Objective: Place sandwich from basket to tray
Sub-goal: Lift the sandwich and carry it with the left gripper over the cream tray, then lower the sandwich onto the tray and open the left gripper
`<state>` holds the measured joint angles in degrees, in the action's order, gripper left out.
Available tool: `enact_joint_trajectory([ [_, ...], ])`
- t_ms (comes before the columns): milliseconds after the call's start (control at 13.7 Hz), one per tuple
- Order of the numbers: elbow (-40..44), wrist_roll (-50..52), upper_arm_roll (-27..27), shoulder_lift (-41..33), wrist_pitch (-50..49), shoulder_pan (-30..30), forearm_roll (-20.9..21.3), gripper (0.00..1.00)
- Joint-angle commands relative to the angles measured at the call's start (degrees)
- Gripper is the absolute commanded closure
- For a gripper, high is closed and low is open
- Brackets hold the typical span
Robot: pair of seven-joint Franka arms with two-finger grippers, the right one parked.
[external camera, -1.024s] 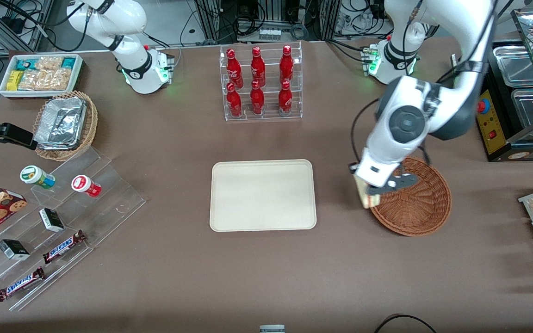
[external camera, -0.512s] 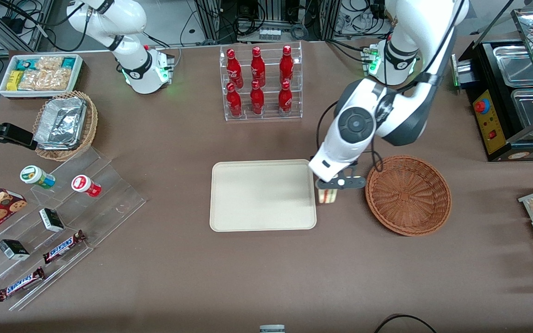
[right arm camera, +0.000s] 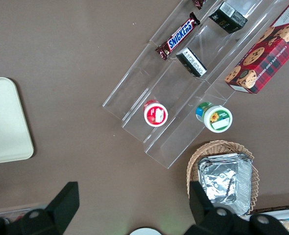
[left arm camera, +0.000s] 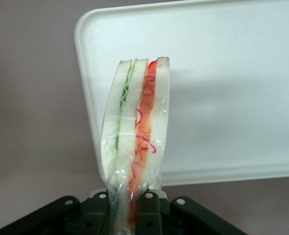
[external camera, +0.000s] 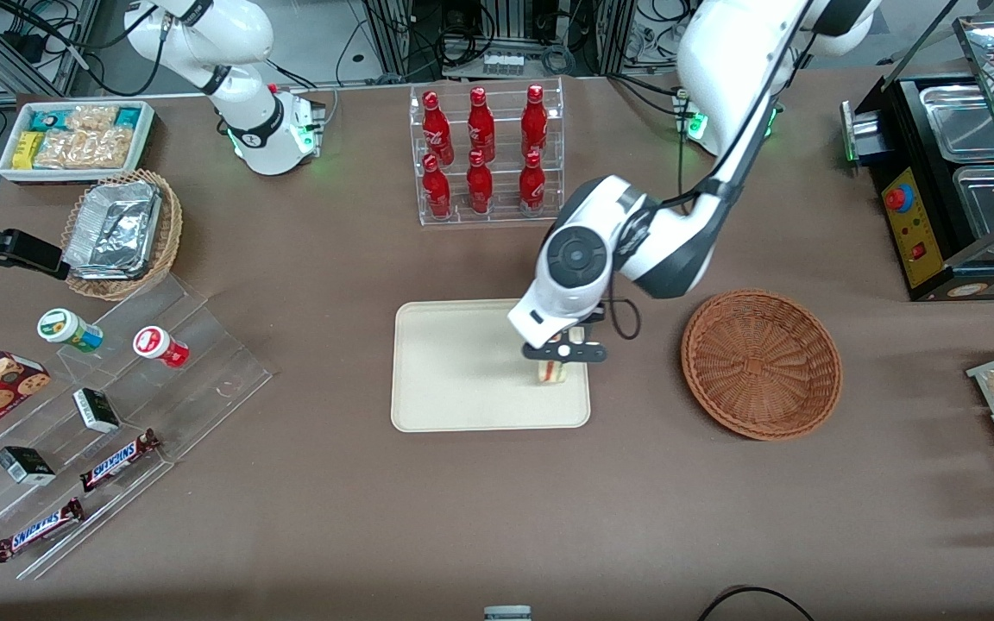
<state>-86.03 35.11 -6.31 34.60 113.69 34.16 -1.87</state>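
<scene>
Gripper [external camera: 563, 353] clamped on sandwich [external camera: 553, 371], held edge-up over tray [external camera: 462, 371] at its basket-side end, centre of frame. Basket [external camera: 761, 364] sits right of centre, well apart, nothing inside.

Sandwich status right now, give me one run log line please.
phase: carry | gripper: shut on sandwich, above tray, at its end nearer the basket | basket: empty | sandwich not yet released
</scene>
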Motion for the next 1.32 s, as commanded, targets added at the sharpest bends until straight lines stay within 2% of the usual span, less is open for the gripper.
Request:
enact_joint_trajectory([
  [0,3.9,4.0,0.8,4.5,2.6,2.4,0.0,1.0],
  [805,4.1,3.8,1.3,7.3,4.4,2.7,0.6,1.0],
  [1024,4.1,3.1,1.4,7.6,4.4,2.6,2.6,1.0],
  [1244,4.1,3.4,1.4,7.8,4.4,2.6,2.6,1.0],
])
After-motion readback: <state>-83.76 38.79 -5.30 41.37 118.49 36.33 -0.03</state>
